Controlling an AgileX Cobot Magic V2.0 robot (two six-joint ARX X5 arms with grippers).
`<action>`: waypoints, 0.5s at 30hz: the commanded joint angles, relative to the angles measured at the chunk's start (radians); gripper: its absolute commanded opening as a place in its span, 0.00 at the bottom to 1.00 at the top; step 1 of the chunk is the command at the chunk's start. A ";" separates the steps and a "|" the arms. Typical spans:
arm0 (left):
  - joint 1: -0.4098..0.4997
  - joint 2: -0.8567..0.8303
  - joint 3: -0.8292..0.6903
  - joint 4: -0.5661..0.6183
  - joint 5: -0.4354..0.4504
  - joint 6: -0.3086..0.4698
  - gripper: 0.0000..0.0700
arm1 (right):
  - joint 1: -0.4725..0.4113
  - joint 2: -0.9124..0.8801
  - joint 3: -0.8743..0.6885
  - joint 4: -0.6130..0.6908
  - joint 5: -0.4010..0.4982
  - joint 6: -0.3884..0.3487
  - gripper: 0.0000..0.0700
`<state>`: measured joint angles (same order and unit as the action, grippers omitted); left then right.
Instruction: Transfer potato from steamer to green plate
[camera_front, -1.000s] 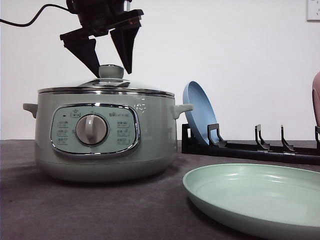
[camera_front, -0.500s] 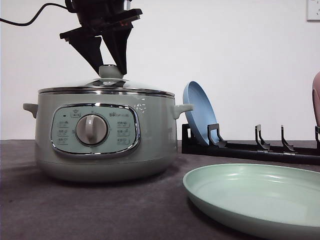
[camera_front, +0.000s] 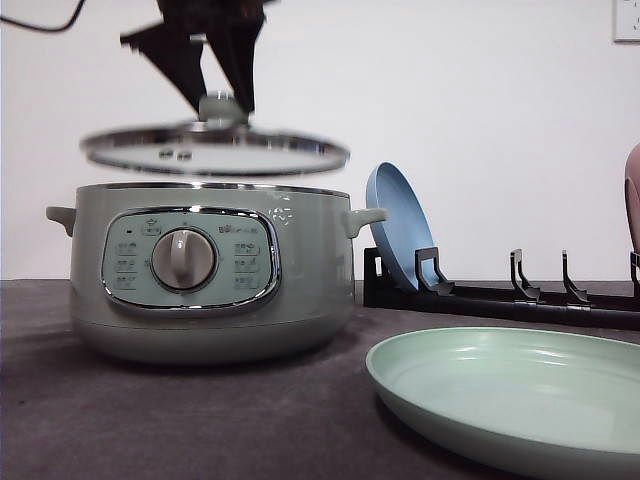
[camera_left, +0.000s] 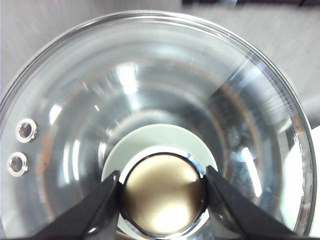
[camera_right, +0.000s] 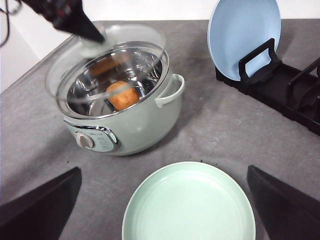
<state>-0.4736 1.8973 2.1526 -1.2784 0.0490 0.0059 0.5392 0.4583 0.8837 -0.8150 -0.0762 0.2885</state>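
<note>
holding the glass lid (camera_front: 215, 150) clear of the steamer (camera_front: 210, 270) in the upper left of the front frame, level and apart from the chrome rim below it. left gripper (camera_front: 214, 80) pinching the lid's green knob (camera_front: 222, 108), fingers (camera_left: 95, 210) pressing against both sides of the knob's shiny cap at the bottom of the left wrist frame, closed as far as the knob allows.

judging the opening step as nearly done, with the pot uncovered but the lid not yet set down anywhere. lying in the steel bowl of the steamer, upper left of the right wrist frame: the potato (camera_right: 123, 95), orange-brown, untouched, partly under the raised lid. waiting bare at the lower middle of that frame, near the pot but not touching it: the green plate (camera_right: 190, 205). leaving, then, the whole transfer: parking the lid, reaching into the pot, gripping the potato, carrying it across to the plate.

showing dark and spread wide at the two lower corners of its own wrist frame: the right gripper (camera_right: 165, 239), grasping nothing.

standing to the right, well apart from the plate: a black rack (camera_front: 500, 295) with a blue plate (camera_front: 400, 225) leaning in its first slot. hanging over the pot mouth, the lid looking like the one obstacle to a reach from above. lying under everything, the grey desk (camera_front: 200, 420).
</note>
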 joint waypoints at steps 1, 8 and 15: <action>-0.003 -0.003 0.082 0.003 0.001 -0.008 0.00 | 0.005 0.003 0.014 0.005 0.004 -0.010 1.00; -0.003 -0.007 0.215 -0.039 0.000 -0.011 0.00 | 0.005 0.003 0.014 0.005 0.006 -0.011 1.00; 0.003 -0.008 0.223 -0.045 -0.002 -0.004 0.00 | 0.005 0.003 0.014 0.005 0.006 -0.012 1.00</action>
<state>-0.4706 1.8931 2.3314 -1.3578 0.0493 0.0052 0.5392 0.4583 0.8837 -0.8150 -0.0747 0.2852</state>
